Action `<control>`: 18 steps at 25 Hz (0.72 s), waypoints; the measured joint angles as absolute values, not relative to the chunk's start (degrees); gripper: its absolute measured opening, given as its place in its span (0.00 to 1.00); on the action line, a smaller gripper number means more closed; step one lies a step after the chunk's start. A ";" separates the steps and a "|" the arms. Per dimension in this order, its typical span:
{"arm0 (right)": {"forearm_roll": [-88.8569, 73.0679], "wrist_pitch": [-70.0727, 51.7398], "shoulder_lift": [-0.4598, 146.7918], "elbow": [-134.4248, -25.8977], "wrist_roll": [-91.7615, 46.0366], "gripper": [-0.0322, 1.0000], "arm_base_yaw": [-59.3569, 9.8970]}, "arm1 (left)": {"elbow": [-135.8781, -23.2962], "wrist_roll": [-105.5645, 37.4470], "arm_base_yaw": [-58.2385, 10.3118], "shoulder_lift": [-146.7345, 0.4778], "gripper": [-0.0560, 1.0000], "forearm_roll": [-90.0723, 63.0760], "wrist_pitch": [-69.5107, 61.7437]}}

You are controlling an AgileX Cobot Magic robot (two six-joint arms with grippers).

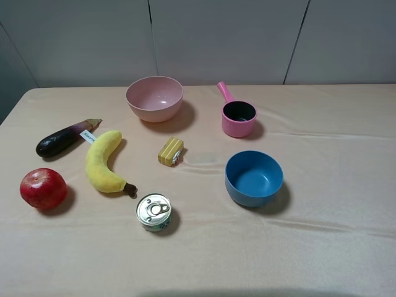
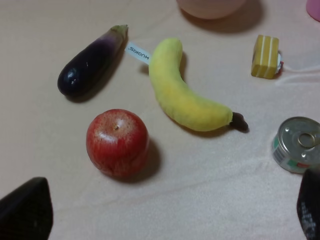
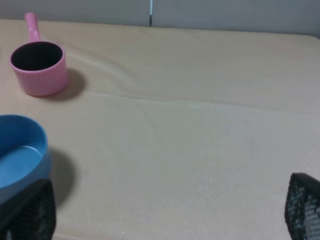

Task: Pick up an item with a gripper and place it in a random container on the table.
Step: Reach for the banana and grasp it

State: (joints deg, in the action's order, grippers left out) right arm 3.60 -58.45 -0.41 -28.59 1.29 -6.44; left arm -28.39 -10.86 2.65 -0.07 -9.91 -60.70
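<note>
Plush banana [image 1: 104, 162] [image 2: 180, 95] lies flat on the beige, slightly wrinkled cloth of the tabletop [image 1: 322, 247], on the left side of the high view, and neither gripper touches it. Its dark brown stem tip [image 1: 130, 190] points toward the front edge, close to a tin can [image 1: 153, 212] that stands upright with its pull-ring lid up. A white tag [image 1: 88, 136] sticks out of the banana's far end, close to the stem end of a dark purple eggplant [image 1: 59, 141] that lies just beside the banana on its left. A red apple [image 1: 43, 189] sits left of the banana's lower half, near it but apart. A small yellow block [image 1: 171, 151] lies to the banana's right.

The pale pink bowl [image 1: 154, 111] stands upright toward the far edge, well apart from the banana. To its right is a hot-pink handled pot [image 1: 238, 128], and a blue bowl [image 1: 247, 197] sits nearer the front on the right.

The left gripper [image 2: 167, 212] hangs above the cloth near the apple; only its dark fingertips [image 2: 25, 212] show at the corners of its wrist view, spread wide and grasping nothing. The right gripper [image 3: 165, 212] hangs over bare cloth beside the blue bowl, its jaws likewise wide apart and released
</note>
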 joint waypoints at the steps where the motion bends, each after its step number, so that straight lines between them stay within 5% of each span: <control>1: 3.60 -58.45 -0.41 -28.59 1.29 0.70 -6.44 | -28.39 -10.80 2.65 -0.07 0.99 -9.91 -60.70; 18: 3.60 -58.45 -0.41 -28.59 1.29 0.70 -6.44 | -30.80 -7.92 2.65 -11.79 0.99 -10.39 -59.99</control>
